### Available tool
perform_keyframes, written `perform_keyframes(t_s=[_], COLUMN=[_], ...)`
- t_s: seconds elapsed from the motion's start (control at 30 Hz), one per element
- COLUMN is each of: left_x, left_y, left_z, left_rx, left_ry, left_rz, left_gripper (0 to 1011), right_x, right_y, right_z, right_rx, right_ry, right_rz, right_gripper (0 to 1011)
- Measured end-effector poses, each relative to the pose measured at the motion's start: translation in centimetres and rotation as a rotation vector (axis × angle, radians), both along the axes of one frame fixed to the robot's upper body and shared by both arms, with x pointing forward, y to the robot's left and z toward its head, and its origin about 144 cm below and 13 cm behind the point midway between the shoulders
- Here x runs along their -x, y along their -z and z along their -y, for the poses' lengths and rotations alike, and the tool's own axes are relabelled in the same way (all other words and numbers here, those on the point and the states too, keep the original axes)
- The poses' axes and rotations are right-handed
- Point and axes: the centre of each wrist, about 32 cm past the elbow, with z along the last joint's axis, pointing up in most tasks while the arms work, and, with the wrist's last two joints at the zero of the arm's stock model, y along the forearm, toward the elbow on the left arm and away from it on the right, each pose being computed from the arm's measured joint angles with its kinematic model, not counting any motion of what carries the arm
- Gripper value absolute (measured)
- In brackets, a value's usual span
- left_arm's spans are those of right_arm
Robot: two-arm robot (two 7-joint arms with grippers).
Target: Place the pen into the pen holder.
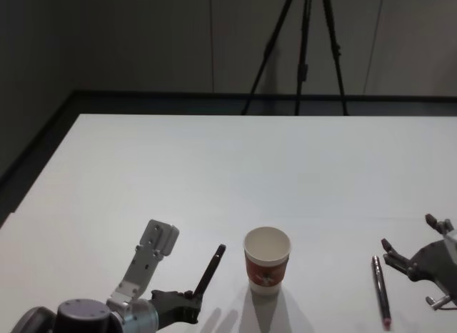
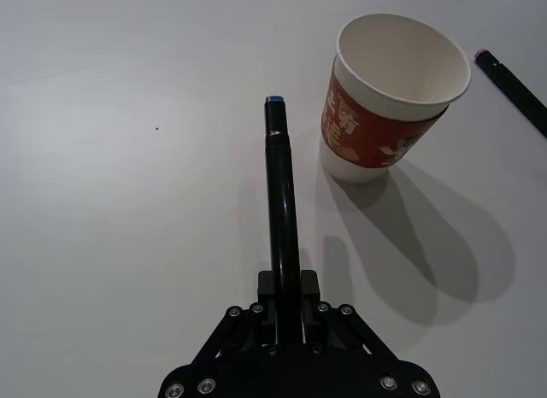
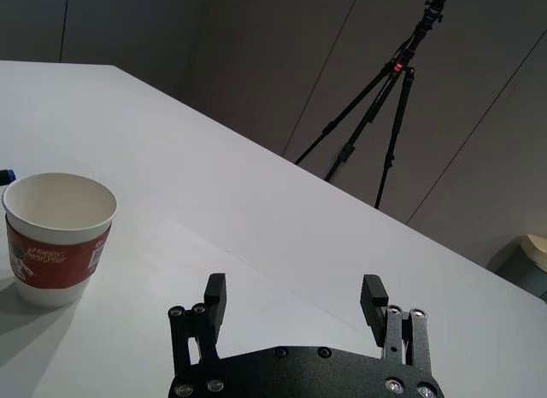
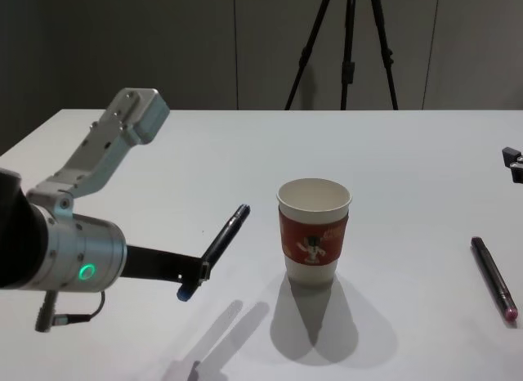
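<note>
The left gripper (image 2: 286, 283) hangs above the table (image 1: 214, 169) near its near edge. Its fingers are clamped on the lower end of a black pen (image 2: 280, 193), which is clear of the surface and slants up towards the far edge. The pen holder (image 4: 314, 234), an empty paper cup with a red sleeve, stands upright just to the right of that pen, about midway along the near edge. A second pen (image 1: 380, 290) lies flat towards the near right corner, beside the right gripper (image 3: 295, 295), which has its fingers spread and holds nothing.

The risks seem to lie in the cup's lightness and the pen's slant. Carried across low, the long free end could catch the rim or sleeve and push the cup over or slide it. Let go before it is over the mouth, the pen would fall to the table. Because it is gripped so near one end, it may also pivot between the fingers. A pen taller than the cup, leaning hard on the rim, might topple it.
</note>
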Motion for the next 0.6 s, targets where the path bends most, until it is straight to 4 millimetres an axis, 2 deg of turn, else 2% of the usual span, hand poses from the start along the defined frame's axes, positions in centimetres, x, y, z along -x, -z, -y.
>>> perform_keyframes(t_s=[0.6], left_x=[0.8], left_y=[-1.7], left_z=[-3.6], left_rx=[0.091], left_ry=[0.045], left_rz=[0.125], left_gripper=[163], right_x=[0.0], right_y=[0.0], right_z=[0.0], right_rx=[0.0], right_ry=[0.0], right_rz=[0.0], right_gripper=[1001])
